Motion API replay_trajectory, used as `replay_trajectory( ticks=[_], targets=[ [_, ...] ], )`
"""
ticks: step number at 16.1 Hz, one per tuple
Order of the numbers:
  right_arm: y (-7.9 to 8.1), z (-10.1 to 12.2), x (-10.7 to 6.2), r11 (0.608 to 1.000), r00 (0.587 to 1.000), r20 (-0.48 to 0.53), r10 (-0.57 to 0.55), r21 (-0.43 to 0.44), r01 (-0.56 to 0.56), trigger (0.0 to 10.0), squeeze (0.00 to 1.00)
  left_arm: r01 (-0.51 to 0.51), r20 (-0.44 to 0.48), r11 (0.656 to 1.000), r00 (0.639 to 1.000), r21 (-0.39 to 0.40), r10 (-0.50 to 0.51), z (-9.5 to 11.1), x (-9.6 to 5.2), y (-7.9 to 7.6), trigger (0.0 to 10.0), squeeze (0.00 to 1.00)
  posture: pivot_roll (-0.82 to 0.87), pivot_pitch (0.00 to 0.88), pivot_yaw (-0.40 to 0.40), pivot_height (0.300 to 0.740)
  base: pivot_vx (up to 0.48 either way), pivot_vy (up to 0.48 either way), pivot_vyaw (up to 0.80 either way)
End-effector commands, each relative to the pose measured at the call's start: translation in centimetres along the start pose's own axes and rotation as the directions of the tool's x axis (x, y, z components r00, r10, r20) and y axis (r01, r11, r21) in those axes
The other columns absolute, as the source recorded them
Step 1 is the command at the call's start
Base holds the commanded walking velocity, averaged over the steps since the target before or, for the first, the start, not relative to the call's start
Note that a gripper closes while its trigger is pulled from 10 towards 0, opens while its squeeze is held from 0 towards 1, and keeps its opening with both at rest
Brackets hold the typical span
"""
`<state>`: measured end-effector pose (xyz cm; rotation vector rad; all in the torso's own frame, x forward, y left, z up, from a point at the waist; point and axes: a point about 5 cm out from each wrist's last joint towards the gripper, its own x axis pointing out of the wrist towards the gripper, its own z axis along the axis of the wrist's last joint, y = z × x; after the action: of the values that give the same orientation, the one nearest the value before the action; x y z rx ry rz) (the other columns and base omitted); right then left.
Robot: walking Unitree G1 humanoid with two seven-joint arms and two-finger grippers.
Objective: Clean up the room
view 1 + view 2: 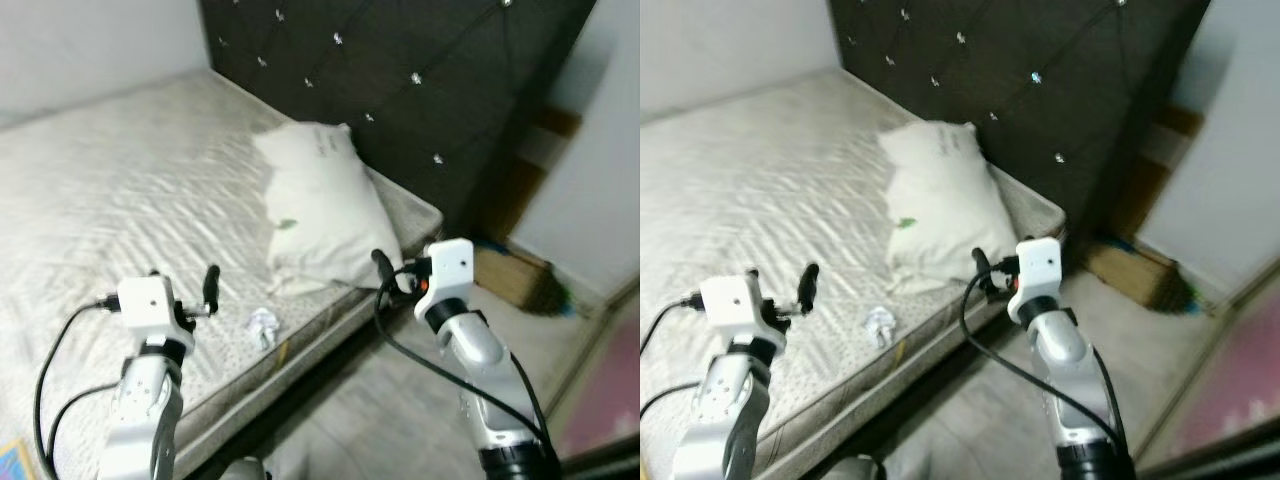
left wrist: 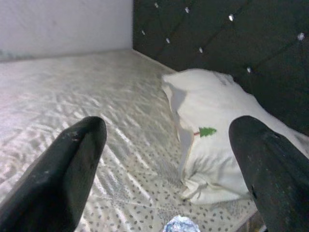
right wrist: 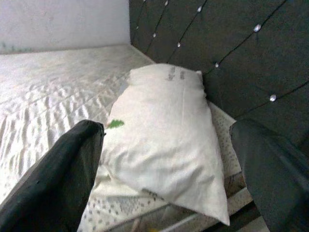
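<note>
Crumpled wrapper (image 1: 262, 323) on the bed (image 1: 120, 190) — light, crushable (pinch its middle); left pincer (image 2: 166, 159) and right pincer (image 3: 166, 159) gape wide, empty.

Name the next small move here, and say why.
Probably lower the left hand onto the crumpled wrapper near the mattress edge. Its fingers are open, the scrap lies just ahead between them, and it looks like the litter beside the pillow.

A bed (image 1: 120, 200) stands before the robot, its headboard (image 1: 400, 70) behind it on the right. A pillow (image 1: 320, 205) lies on the bed against the headboard. A crumpled wrapper (image 1: 263, 322) lies near the bed's front edge, left of the pillow. A box (image 1: 512, 275) sits on the floor (image 1: 400, 400) right of the bed.
</note>
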<state>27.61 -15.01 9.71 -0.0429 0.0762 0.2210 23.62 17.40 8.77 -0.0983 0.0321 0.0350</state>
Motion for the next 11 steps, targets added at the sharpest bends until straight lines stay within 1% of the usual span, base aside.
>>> replay_trajectory(
  ticks=[1, 3, 6, 8, 11],
  targets=[
    [-0.4, -0.1, 0.0, 0.999, 0.999, -0.010, -0.032, 0.003, 0.033, 10.0, 0.00, 0.015, -0.015, 1.000, 1.000, -0.005, -0.015, -0.3, -0.2, -0.3, 10.0, 0.00, 0.06, 0.000, -0.045, 0.740, 0.000, 0.000, 0.80],
    [0.5, 0.3, 0.4, 1.000, 1.000, 0.017, -0.011, 0.000, 0.011, 10.0, 0.00, 0.034, -0.011, 0.999, 0.999, 0.005, -0.034, 0.1, 0.1, -0.4, 10.0, 0.00, 0.06, 0.004, -0.019, 0.740, 0.000, 0.000, 0.80],
    [0.4, 0.4, 0.8, 1.000, 1.000, 0.026, -0.018, 0.005, 0.017, 10.0, 0.00, 0.046, -0.001, 0.999, 0.999, -0.008, -0.046, 0.3, 0.5, -0.5, 10.0, 0.00, 0.04, 0.004, -0.018, 0.740, 0.000, 0.000, 0.80],
    [0.0, 0.6, 0.9, 1.000, 0.999, 0.025, -0.019, -0.008, 0.020, 10.0, 0.00, 0.054, 0.014, 0.998, 0.998, -0.030, -0.054, 0.7, 0.9, -0.9, 10.0, 0.00, 0.04, 0.012, -0.029, 0.740, 0.000, 0.000, 0.80],
    [0.1, 0.3, 1.0, 1.000, 1.000, 0.015, -0.023, -0.010, 0.023, 10.0, 0.00, 0.059, 0.009, 0.998, 0.998, -0.025, -0.059, 0.5, 0.9, -1.2, 10.0, 0.00, 0.05, 0.028, -0.036, 0.740, 0.000, 0.000, 0.80]
  ],
)
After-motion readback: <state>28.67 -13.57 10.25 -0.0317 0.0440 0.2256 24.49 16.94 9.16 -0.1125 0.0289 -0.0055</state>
